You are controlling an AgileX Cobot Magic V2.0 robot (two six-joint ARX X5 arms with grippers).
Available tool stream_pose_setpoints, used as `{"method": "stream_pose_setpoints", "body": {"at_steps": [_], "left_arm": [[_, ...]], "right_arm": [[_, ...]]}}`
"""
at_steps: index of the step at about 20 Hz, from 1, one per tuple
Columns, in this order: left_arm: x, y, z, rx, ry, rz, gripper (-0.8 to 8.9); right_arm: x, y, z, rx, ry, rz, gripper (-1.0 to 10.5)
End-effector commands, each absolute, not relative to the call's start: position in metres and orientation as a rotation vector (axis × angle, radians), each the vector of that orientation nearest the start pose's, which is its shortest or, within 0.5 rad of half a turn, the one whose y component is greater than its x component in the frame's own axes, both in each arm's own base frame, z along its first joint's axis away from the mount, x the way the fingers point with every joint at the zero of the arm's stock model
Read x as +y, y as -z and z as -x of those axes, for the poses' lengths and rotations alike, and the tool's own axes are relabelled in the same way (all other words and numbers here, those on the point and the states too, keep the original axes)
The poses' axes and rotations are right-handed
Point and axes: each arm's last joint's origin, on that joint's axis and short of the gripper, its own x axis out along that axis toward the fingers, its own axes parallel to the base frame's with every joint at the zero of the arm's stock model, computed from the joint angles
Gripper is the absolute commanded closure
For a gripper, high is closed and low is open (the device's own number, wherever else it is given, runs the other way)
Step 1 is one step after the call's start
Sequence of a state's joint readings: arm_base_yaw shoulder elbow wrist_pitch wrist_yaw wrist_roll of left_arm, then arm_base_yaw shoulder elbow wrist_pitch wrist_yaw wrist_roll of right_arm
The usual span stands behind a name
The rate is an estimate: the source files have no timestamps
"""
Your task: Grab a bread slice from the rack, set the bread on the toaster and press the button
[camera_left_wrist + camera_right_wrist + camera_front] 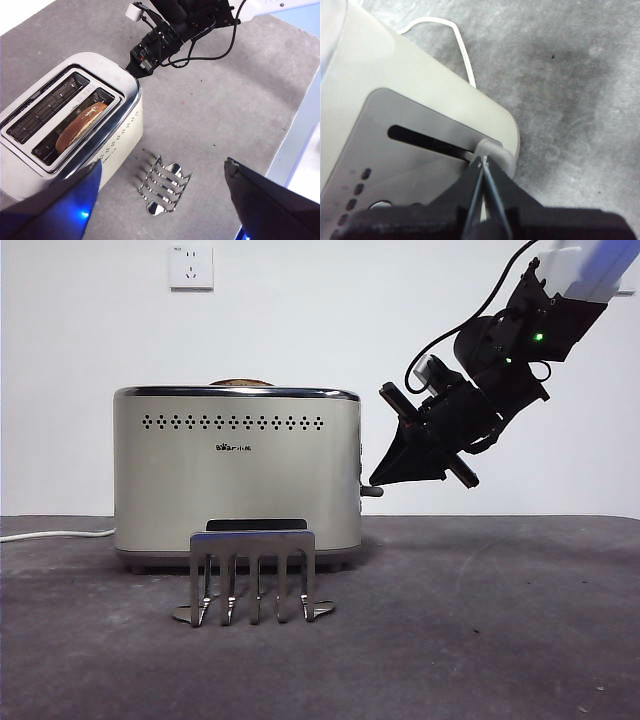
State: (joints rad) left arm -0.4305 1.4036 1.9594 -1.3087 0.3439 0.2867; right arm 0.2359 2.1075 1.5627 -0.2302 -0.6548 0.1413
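Front view shows the toaster (237,475) standing behind the rack (252,575), whose prongs hold nothing. Only the brown top of the slice of bread (241,383) peeks above the chrome rim at about 12 o'clock on the toaster. The right gripper (378,480) comes down from 2 o'clock, its black tip meeting the lever (372,492) on the toaster's end face at 3 o'clock.

From the left wrist camera, the slice of bread (81,126) sits deep in one of the two slots, the one nearer the rack (164,183); the other slot is bare. The left gripper (160,200) hangs high above the table with its jaws spread wide and nothing between them, apparently waiting.

The right wrist camera looks straight at the toaster's end panel: the right gripper (482,162) has its jaws pressed together into a point, resting on the pale lever (492,151), which sits near the table end of its dark slot.

Judging by this, picking and loading are done, and the press is under way or nearly complete; only the withdrawal looks left.
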Motion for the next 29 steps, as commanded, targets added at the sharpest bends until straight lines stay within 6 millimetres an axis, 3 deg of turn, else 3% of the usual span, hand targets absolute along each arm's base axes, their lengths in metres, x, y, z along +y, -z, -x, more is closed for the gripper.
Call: {"method": "stream_pose_setpoints", "body": {"at_steps": [1,6,9,13,17,21,26,29], "left_arm": [[-0.102,-0.479,-0.197,0.665,0.844,-0.286,4.04],[-0.102,-0.479,-0.198,0.663,0.844,-0.287,4.05],[-0.102,-0.479,-0.198,0.664,0.845,-0.286,4.04],[-0.102,-0.478,-0.197,0.673,0.845,-0.286,4.04],[-0.101,-0.476,-0.196,0.698,0.847,-0.286,4.04],[-0.100,-0.474,-0.193,0.747,0.845,-0.277,4.05],[-0.100,-0.473,-0.193,0.754,0.837,-0.262,4.26],[-0.100,-0.473,-0.193,0.755,0.838,-0.262,8.40]], "right_arm": [[0.120,-0.190,-0.438,0.878,-0.757,-0.283,9.6],[0.112,-0.281,-0.406,0.696,-0.787,-0.247,9.6],[0.103,-0.333,-0.366,0.662,-0.802,-0.213,9.6],[0.092,-0.377,-0.301,0.711,-0.837,-0.131,9.6],[0.084,-0.402,-0.240,0.771,-0.887,-0.067,9.6],[0.080,-0.413,-0.192,0.832,-0.945,-0.009,9.6],[0.076,-0.419,-0.166,0.840,-0.976,0.024,9.6],[0.075,-0.421,-0.163,0.830,-0.976,0.025,9.6]]}}
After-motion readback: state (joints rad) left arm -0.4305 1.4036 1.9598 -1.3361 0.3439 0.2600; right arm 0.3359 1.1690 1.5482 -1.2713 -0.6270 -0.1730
